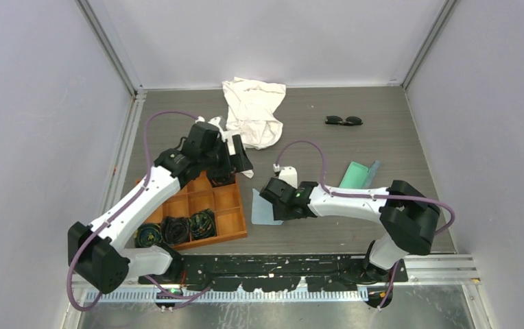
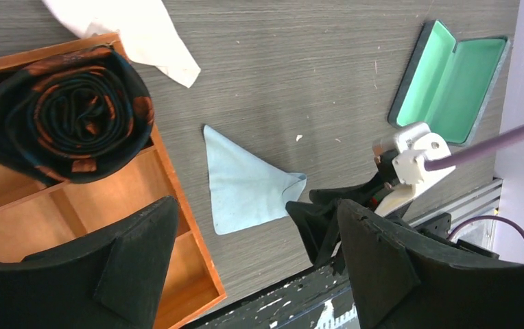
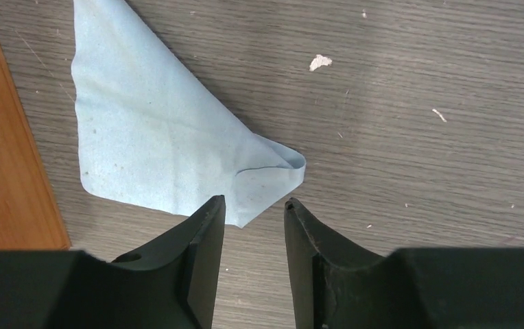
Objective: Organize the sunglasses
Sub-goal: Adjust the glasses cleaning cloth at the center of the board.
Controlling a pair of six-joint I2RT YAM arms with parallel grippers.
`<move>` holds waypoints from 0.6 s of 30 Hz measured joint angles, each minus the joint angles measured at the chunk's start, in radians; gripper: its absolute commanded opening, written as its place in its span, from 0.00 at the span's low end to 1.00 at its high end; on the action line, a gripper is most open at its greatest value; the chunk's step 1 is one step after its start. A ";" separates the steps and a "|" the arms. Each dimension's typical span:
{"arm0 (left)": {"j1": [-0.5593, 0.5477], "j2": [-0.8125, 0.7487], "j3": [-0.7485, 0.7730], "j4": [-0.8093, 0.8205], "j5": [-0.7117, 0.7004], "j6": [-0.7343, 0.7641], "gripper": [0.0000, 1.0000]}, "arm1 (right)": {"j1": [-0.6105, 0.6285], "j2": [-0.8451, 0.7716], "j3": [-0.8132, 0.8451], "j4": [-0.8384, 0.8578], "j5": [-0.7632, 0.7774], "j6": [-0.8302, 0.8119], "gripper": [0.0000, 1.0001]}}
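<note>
The sunglasses [image 1: 343,120] lie folded on the table at the back right, far from both grippers and out of both wrist views. The open grey-blue glasses case [image 1: 359,175] with its mint lining lies right of centre and also shows in the left wrist view [image 2: 448,82]. My left gripper [image 1: 237,164] is open and empty above the tray's far right corner; in its wrist view [image 2: 259,229] the jaws stand wide apart. My right gripper [image 1: 273,203] is open, its tips [image 3: 254,205] just over the folded corner of a light blue cloth [image 3: 156,137], holding nothing.
A wooden divided tray [image 1: 234,226] at the left holds black coiled bundles [image 1: 177,229]; one bundle [image 2: 67,113] fills a cell. A white cloth [image 1: 252,110] lies crumpled at the back. The blue cloth [image 1: 263,211] lies beside the tray.
</note>
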 measured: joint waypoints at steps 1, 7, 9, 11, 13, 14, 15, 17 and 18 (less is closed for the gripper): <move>0.006 -0.015 0.002 -0.014 -0.002 0.006 0.87 | 0.002 0.005 0.000 0.001 -0.001 0.001 0.43; 0.028 -0.087 0.004 -0.074 -0.015 0.026 0.87 | 0.001 0.054 0.010 0.008 -0.001 0.007 0.36; 0.029 -0.100 0.004 -0.081 -0.018 0.029 0.87 | 0.001 0.091 0.026 0.008 0.000 0.007 0.34; 0.029 -0.108 0.003 -0.084 -0.020 0.030 0.87 | 0.001 0.113 0.049 0.006 0.002 0.006 0.29; 0.029 -0.111 0.001 -0.084 -0.020 0.030 0.87 | 0.001 0.124 0.058 0.008 0.005 0.007 0.15; 0.029 -0.111 -0.001 -0.084 -0.020 0.031 0.87 | 0.001 0.125 0.061 0.007 0.008 0.004 0.07; 0.029 -0.111 -0.003 -0.084 -0.020 0.031 0.87 | 0.001 0.126 0.063 0.005 0.013 0.008 0.01; 0.029 -0.110 -0.010 -0.084 -0.018 0.031 0.87 | 0.002 0.126 0.064 -0.008 0.031 0.010 0.00; 0.029 -0.109 -0.011 -0.084 -0.016 0.031 0.87 | 0.002 0.123 0.064 -0.015 0.040 0.011 0.00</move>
